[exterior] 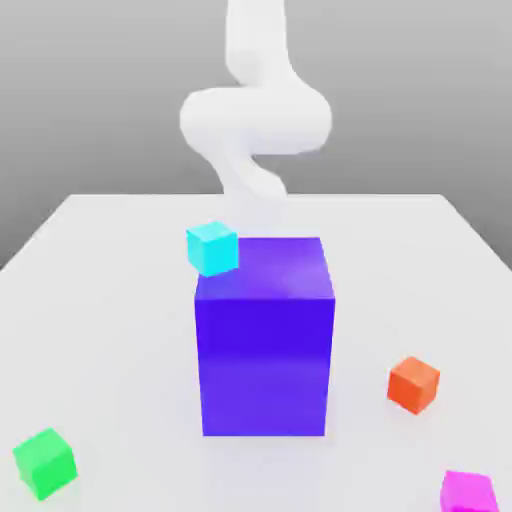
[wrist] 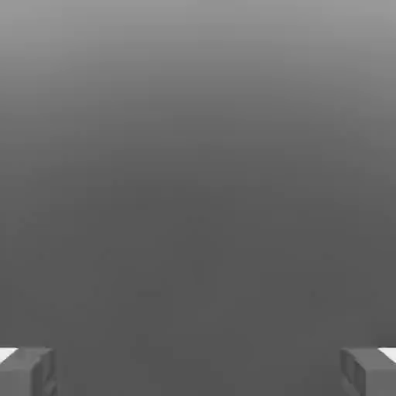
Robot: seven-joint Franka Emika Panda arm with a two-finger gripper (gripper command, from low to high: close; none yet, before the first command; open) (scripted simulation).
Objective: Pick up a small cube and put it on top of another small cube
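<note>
Glossy magenta small cube (exterior: 468, 492) on white table (exterior: 120, 300); tool (wrist: 198, 371) spread wide, empty.

You've got a smooth, semi-glossy big blue-violet block (exterior: 264, 340) with soft sheen on top. The magenta cube (exterior: 469, 492), orange cube (exterior: 414, 384), green cube (exterior: 45, 463) and cyan cube (exterior: 212, 248) look like plain smooth plastic. Desk (exterior: 110, 290) is matt white, arm (exterior: 255, 115) smooth white, end effector (wrist: 198, 371) fingers (wrist: 27, 371) matt grey.

A magenta small cube (exterior: 468, 492), orange cube (exterior: 414, 384), green cube (exterior: 45, 463), cyan cube (exterior: 212, 248), blue-violet block (exterior: 264, 340), white table (exterior: 110, 300).
</note>
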